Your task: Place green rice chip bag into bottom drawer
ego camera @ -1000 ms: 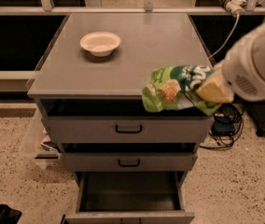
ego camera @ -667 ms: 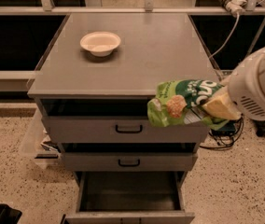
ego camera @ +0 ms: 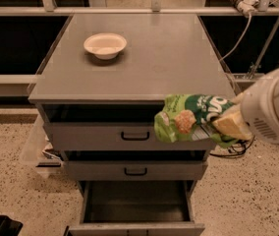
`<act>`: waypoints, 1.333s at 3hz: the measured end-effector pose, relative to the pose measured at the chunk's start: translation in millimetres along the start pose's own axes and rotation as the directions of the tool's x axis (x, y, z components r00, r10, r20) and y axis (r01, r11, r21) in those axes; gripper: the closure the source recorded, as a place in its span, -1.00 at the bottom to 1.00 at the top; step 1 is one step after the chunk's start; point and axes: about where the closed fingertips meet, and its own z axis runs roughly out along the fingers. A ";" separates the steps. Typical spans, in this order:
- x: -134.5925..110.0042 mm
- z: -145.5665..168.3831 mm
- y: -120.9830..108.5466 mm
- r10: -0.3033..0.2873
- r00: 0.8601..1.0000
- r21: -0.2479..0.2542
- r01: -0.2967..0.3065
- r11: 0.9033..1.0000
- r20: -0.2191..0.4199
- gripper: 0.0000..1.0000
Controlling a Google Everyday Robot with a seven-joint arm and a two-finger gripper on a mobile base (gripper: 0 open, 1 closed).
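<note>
Gripping the green rice chip bag [ego camera: 186, 119] by its right end, the gripper [ego camera: 229, 125] hangs off the cabinet's right front corner, level with the top drawer [ego camera: 105, 136]; one tan finger [ego camera: 233, 123] shows pressed against the foil, so the pincer is closed on the bag. The bag sticks out leftward from the grasp, lying roughly level in the air in front of that top drawer's face, clear of the cabinet top [ego camera: 169, 58].

The bottom drawer [ego camera: 134, 227] stands pulled out below and to the left, its dark inside open to view, with the middle drawer [ego camera: 95, 171] closed between it and the bag.

To do this step well, I judge that the arm should carry the bag out from the cabinet face first, so the crinkled foil does not catch on the black handles [ego camera: 135, 136] on the way down. Then bring it left until the whole bag, not only the gripper, is over the drawer's opening. Lower it below the front wall before letting go: a light foil bag dropped from height may land on the rim or slide off it. The free left end will probably sag, so it should go in first.

The white bowl [ego camera: 105, 44] sits well apart on the cabinet top and plays no part here
</note>
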 end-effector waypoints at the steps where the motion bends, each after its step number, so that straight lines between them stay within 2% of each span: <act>1: 48.2 41.0 26.8 0.172 0.985 -0.050 -0.171 0.984 0.015 1.00; 2: 104.5 119.3 73.2 0.297 0.955 -0.155 -0.296 0.942 -0.018 1.00; 3: 151.7 196.6 117.0 0.383 0.921 -0.256 -0.387 0.886 -0.065 1.00; 4: 151.0 195.5 116.5 0.382 0.922 -0.254 -0.385 0.887 -0.063 1.00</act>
